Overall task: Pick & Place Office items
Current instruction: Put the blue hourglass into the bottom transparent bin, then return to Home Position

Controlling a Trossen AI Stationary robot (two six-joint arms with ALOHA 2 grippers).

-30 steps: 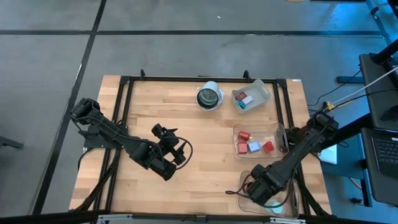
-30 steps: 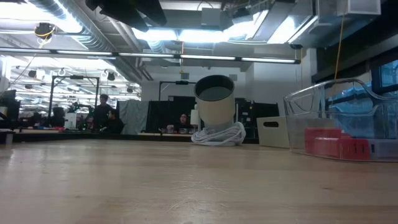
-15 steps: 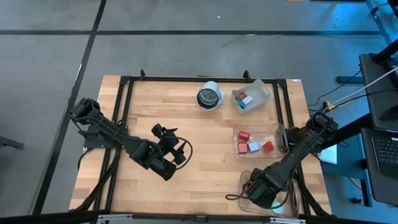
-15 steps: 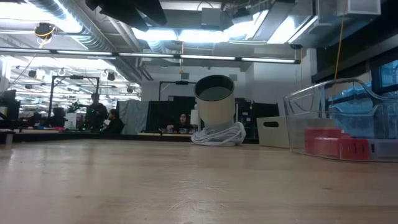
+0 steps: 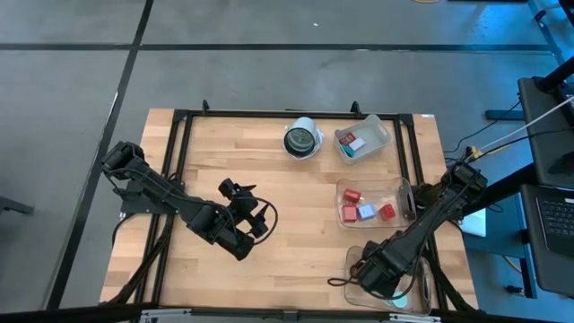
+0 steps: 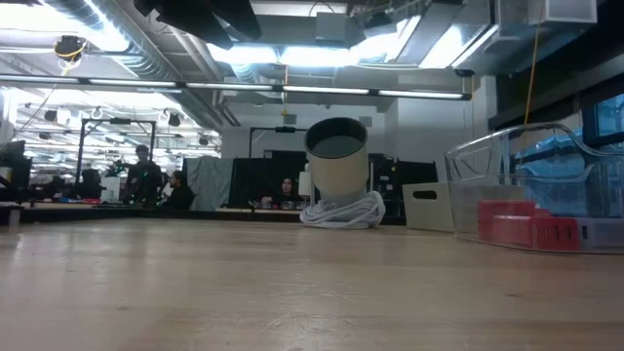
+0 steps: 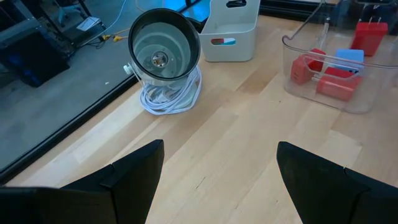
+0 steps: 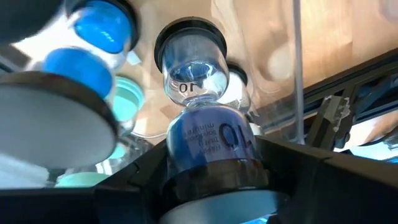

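My right gripper (image 5: pixel 383 276) reaches down into the clear bin (image 5: pixel 421 285) at the table's near right corner. In its wrist view it is shut on an hourglass (image 8: pixel 208 140) with dark blue sand and black end caps. Other timers with blue (image 8: pixel 99 25) and teal (image 8: pixel 127 99) caps lie beside it in the bin. Red blocks and pale blue rectangles (image 5: pixel 366 212) lie in the middle bin, and more (image 5: pixel 352 144) in the far bin. My left gripper (image 5: pixel 251 204) hangs open over the bare table centre (image 7: pixel 217 180). My right gripper has the hourglass by the bulb (image 8: pixel 214 152) nearer the camera, just above its black end cap, pinched between the two fingers (image 8: pixel 146 177), one on either side. The far bulb (image 8: pixel 189 65) sticks out beyond the fingertips toward the bin's floor. Whether it is lifted clear I cannot tell.
A round white-and-dark bowl-like thing (image 5: pixel 303 139) sits on a coil of white cable (image 7: pixel 171 96) at the far middle of the table. A white box (image 7: pixel 231 28) stands beside it. A black frame (image 5: pixel 179 161) runs along the table's edges. People move in the room behind (image 6: pixel 146 180).
My right gripper has shifted a little inside the near right bin, and its cable loop still sticks out toward the table's middle. My left arm has kept still.
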